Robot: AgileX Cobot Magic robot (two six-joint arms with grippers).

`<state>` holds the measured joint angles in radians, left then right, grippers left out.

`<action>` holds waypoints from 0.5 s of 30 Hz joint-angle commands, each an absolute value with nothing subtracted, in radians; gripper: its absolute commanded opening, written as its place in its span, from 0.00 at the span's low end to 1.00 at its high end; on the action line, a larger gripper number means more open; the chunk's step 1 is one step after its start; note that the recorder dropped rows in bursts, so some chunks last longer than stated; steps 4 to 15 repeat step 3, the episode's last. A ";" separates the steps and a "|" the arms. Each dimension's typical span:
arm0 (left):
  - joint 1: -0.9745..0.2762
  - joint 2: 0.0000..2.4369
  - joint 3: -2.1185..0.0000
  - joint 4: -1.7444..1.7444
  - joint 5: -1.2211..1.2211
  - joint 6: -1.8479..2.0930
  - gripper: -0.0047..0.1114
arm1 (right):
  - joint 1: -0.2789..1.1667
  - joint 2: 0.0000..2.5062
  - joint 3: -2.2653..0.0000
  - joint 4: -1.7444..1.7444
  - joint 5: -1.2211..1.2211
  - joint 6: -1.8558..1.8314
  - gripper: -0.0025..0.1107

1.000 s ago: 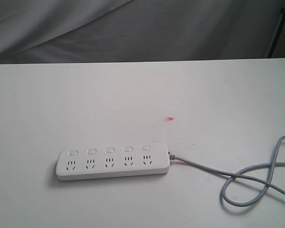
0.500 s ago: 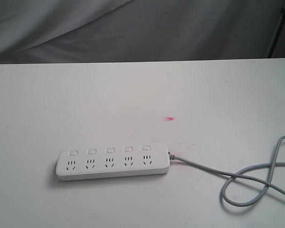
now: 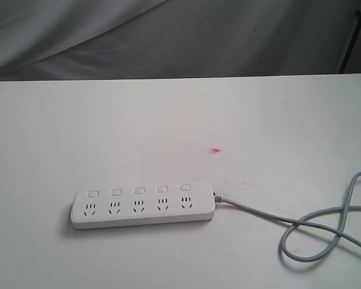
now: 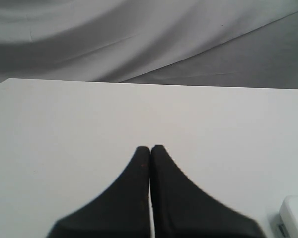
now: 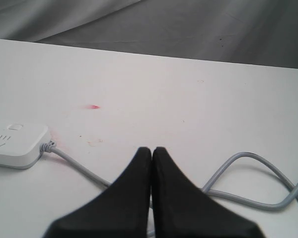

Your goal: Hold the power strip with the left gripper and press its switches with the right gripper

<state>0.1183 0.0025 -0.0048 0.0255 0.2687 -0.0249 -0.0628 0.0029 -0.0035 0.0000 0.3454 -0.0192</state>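
Observation:
The white power strip (image 3: 143,207) lies flat on the white table (image 3: 168,120), low and left of centre in the exterior view. A row of small switches (image 3: 138,190) runs above its sockets. Its grey cord (image 3: 313,232) leaves the right end and loops near the table's right edge. Neither arm shows in the exterior view. My left gripper (image 4: 150,148) is shut and empty over bare table, with one end of the power strip (image 4: 294,214) just at the frame's corner. My right gripper (image 5: 151,149) is shut and empty above the cord (image 5: 248,176), the strip's cord end (image 5: 15,144) off to one side.
A small red mark (image 3: 215,150) sits on the table beyond the strip. Grey cloth (image 3: 180,36) hangs behind the table's far edge. A dark stand leg (image 3: 352,36) shows at the back right.

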 commanded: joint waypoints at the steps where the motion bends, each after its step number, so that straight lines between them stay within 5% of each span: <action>1: 0.120 0.000 0.000 0.019 0.266 -0.025 0.04 | -0.069 0.000 0.000 -0.006 0.341 -0.018 0.02; 15: 0.120 0.000 0.000 0.019 0.266 -0.025 0.04 | -0.069 0.000 0.000 -0.006 0.341 -0.018 0.02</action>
